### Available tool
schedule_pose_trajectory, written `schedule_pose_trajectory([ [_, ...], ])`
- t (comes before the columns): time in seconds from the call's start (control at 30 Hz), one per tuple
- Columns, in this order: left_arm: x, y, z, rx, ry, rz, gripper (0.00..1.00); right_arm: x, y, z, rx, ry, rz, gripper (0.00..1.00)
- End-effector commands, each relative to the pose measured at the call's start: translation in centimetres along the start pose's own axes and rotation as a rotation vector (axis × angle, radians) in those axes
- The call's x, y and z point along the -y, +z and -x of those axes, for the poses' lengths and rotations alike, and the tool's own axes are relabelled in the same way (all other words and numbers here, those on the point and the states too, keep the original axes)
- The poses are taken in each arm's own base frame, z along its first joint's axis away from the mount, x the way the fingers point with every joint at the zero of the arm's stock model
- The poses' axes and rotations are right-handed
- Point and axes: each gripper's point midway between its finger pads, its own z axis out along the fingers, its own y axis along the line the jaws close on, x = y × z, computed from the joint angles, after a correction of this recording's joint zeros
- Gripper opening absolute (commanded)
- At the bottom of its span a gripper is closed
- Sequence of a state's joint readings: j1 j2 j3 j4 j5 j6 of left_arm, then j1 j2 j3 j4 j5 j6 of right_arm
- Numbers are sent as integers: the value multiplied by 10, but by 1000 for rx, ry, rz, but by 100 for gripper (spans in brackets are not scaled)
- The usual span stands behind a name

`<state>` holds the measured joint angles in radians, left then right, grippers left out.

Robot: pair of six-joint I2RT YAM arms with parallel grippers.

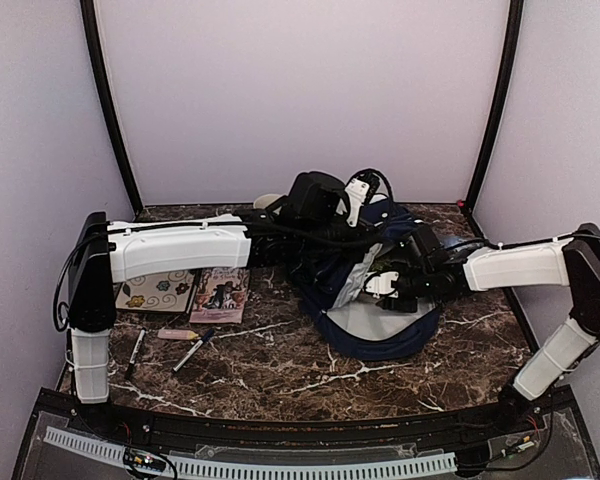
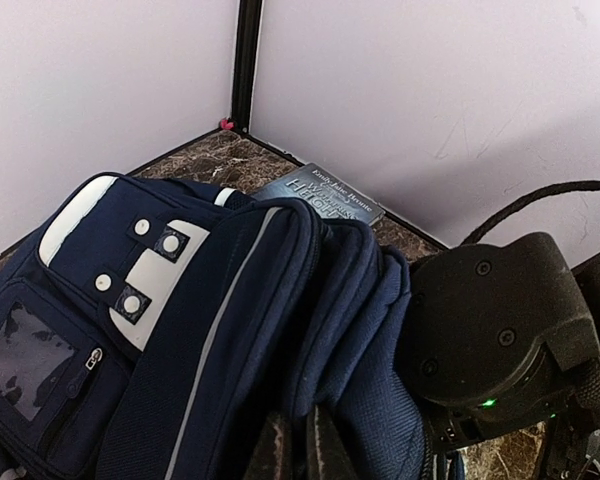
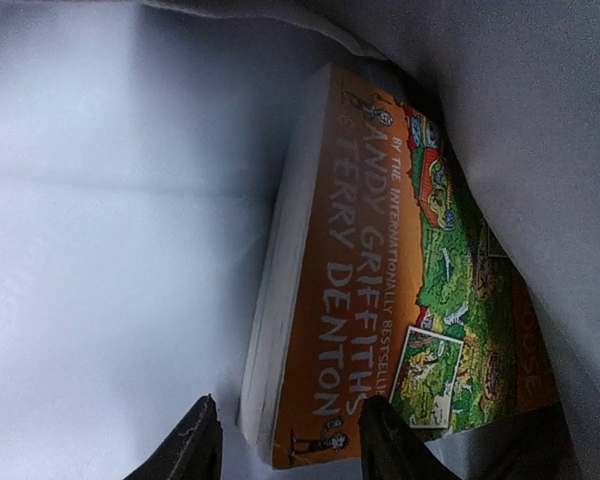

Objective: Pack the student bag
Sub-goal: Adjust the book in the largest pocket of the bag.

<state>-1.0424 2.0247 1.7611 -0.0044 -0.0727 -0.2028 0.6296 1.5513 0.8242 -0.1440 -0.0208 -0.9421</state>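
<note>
Student bag [image 1: 330, 280]: navy fabric with a white snap patch and a pale stripe, slumped at the middle of the dark marble table [image 1: 280, 375], reached by an arm from each side. A fold of its navy cloth pinched in the left gripper [image 2: 302, 448], dark fingers pressed together on it at the bottom edge of the left wrist view. Ahead and to the left of those fingers, the front pocket [image 2: 40, 370] with a clear window and a zip. Further ahead, past the bag's top, a dark grey book [image 2: 320, 197] with pale lettering, lying flat near the back wall. Just right of the same fingers, the black wrist housing [image 2: 495, 330] of the other arm, a small green light on it. Right gripper [image 3: 292, 442] deep inside the bag, surrounded by pale lining [image 3: 100, 250]. Fingers spread, one to each side of the near end of an orange paperback [image 3: 380, 270] with a green cartoon cover. Page block toward the left fingertip with a slim gap showing there, cover partly hidden behind the right fingertip. Well off to the left of both grippers, on the table beneath the left arm: a floral notebook [image 1: 158, 290], a pink booklet [image 1: 221, 292], a pink crayon-like stick [image 1: 177, 333], a dark pen [image 1: 137, 350] and a second pen [image 1: 193, 353].
</note>
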Motion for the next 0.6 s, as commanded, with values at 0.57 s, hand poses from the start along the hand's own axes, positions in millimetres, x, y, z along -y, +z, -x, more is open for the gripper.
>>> schedule_pose_trajectory([
  [0.57, 26, -51, 87, 179, -30, -124, 0, 74, 9, -76, -213, 8, -299, 27],
])
